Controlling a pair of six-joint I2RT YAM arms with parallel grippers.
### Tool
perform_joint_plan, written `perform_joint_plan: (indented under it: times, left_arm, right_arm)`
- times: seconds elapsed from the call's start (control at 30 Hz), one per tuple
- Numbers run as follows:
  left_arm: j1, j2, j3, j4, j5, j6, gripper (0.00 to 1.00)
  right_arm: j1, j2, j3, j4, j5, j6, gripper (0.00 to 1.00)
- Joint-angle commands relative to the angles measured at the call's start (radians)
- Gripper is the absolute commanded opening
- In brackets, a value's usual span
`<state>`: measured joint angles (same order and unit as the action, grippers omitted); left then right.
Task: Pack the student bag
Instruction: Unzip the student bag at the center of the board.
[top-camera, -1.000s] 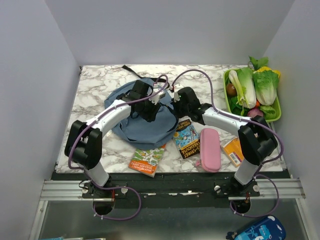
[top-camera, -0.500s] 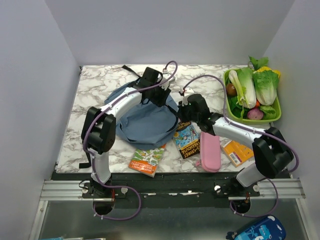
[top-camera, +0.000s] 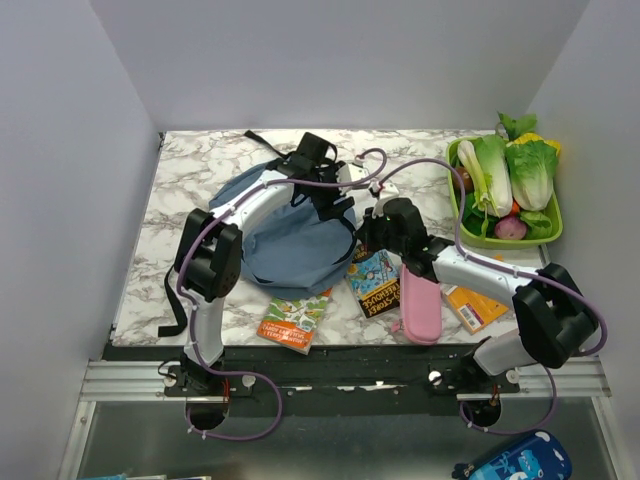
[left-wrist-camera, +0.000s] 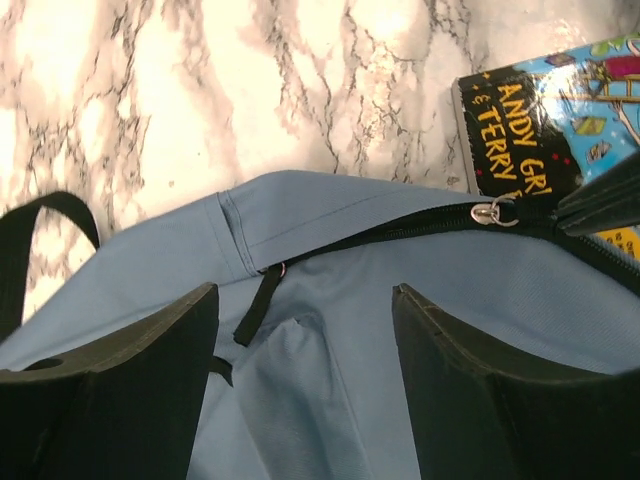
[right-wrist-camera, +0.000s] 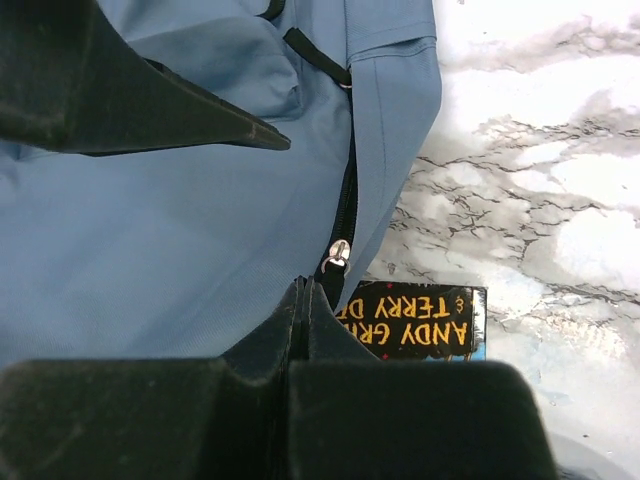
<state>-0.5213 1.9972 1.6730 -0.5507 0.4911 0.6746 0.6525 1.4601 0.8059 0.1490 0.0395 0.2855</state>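
There's the left claw (left-wrist-camera: 303, 298) released above the blue bag (left-wrist-camera: 330, 215), and the right claw (right-wrist-camera: 305, 290) clenched tight at its zipper (right-wrist-camera: 346, 205).

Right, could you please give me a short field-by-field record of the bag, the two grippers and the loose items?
student bag: lies mid-table, zipper slider at the edge by the blue book
left gripper: open, above the bag's fabric, holding nothing
right gripper: shut, tips at the zipper line beside the slider
beside the bag: blue book, orange-green book, pink pencil case
green tray: vegetables, far right
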Motion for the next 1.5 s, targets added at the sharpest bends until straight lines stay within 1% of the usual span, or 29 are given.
perform_joint_plan:
  times: [0.0,0.07,0.13,0.23,0.33,0.4,0.47,0.53,0.57,0.63,0.7,0.73,0.77,0.87,1.03,1.1,1.13,1.17,1.2,1.23,1.27,1.33,1.37,1.4,1.43,1.47]
  left_arm:
    - [-0.014,0.072,0.073,-0.092,0.121,0.233,0.78]
    - [-0.023,0.101,0.121,-0.147,0.133,0.267,0.78]
    - [-0.028,0.136,0.148,-0.182,0.178,0.322,0.79]
    - [-0.039,0.176,0.194,-0.221,0.207,0.347,0.8]
    - [-0.043,0.221,0.27,-0.27,0.246,0.381,0.8]
    - [-0.043,0.248,0.327,-0.346,0.279,0.456,0.81]
    - [-0.046,0.264,0.355,-0.422,0.302,0.522,0.8]
    - [-0.055,0.282,0.381,-0.433,0.296,0.534,0.78]
    - [-0.057,0.291,0.393,-0.442,0.297,0.536,0.74]
    - [-0.059,0.327,0.445,-0.477,0.297,0.554,0.72]
    - [-0.06,0.366,0.505,-0.546,0.296,0.568,0.64]
    - [-0.06,0.376,0.522,-0.577,0.291,0.6,0.58]
    - [-0.06,0.383,0.531,-0.607,0.284,0.606,0.47]
    - [-0.059,0.384,0.521,-0.614,0.264,0.634,0.35]
    - [-0.054,0.379,0.508,-0.672,0.23,0.707,0.31]
    - [-0.052,0.384,0.51,-0.692,0.218,0.727,0.27]
    - [-0.049,0.385,0.51,-0.692,0.216,0.726,0.24]
    - [-0.048,0.387,0.51,-0.681,0.216,0.72,0.14]
    - [-0.046,0.388,0.51,-0.664,0.214,0.676,0.05]
    - [-0.046,0.39,0.511,-0.634,0.207,0.63,0.0]
    - [-0.046,0.393,0.513,-0.565,0.19,0.576,0.0]
    - [-0.043,0.393,0.525,-0.496,0.156,0.44,0.0]
    - [-0.037,0.391,0.522,-0.383,0.111,0.383,0.0]
    - [-0.029,0.382,0.513,-0.318,0.084,0.326,0.0]
    - [-0.019,0.376,0.51,-0.258,0.069,0.212,0.0]
    - [-0.005,0.371,0.507,-0.162,0.06,0.165,0.0]
  right_arm:
    - [-0.002,-0.04,-0.027,0.073,0.017,0.044,0.01]
    - [-0.002,-0.052,-0.037,0.084,0.016,0.055,0.01]
    - [-0.002,-0.075,-0.054,0.115,0.007,0.06,0.01]
    - [-0.002,-0.09,-0.074,0.141,0.003,0.06,0.01]
    - [-0.002,-0.09,-0.082,0.153,-0.001,0.06,0.01]
    - [-0.002,-0.087,-0.082,0.155,-0.001,0.061,0.01]
    - [-0.004,-0.086,-0.082,0.156,-0.001,0.058,0.01]
    - [-0.002,-0.086,-0.082,0.158,0.0,0.058,0.01]
    - [-0.002,-0.086,-0.082,0.161,-0.001,0.06,0.01]
    - [-0.001,-0.083,-0.082,0.167,0.0,0.06,0.01]
    - [-0.002,-0.087,-0.082,0.175,0.002,0.061,0.01]
    - [-0.002,-0.087,-0.082,0.178,0.003,0.061,0.01]
    - [-0.002,-0.086,-0.08,0.179,0.005,0.061,0.01]
    - [-0.002,-0.081,-0.079,0.188,0.003,0.064,0.01]
    - [-0.002,-0.078,-0.077,0.196,0.0,0.067,0.01]
    - [-0.002,-0.083,-0.079,0.195,0.0,0.067,0.01]
    - [-0.002,-0.084,-0.079,0.195,0.0,0.067,0.01]
    - [-0.002,-0.086,-0.079,0.193,0.0,0.069,0.01]
    - [-0.002,-0.086,-0.079,0.195,0.0,0.066,0.01]
    - [-0.002,-0.087,-0.079,0.195,0.002,0.066,0.01]
    - [-0.002,-0.089,-0.079,0.193,0.002,0.067,0.01]
    - [-0.002,-0.09,-0.077,0.192,0.007,0.061,0.01]
    - [-0.002,-0.092,-0.076,0.189,0.008,0.06,0.01]
    - [-0.002,-0.093,-0.076,0.187,0.013,0.058,0.01]
    - [-0.002,-0.093,-0.074,0.181,0.017,0.057,0.01]
    - [-0.002,-0.096,-0.073,0.178,0.02,0.054,0.01]
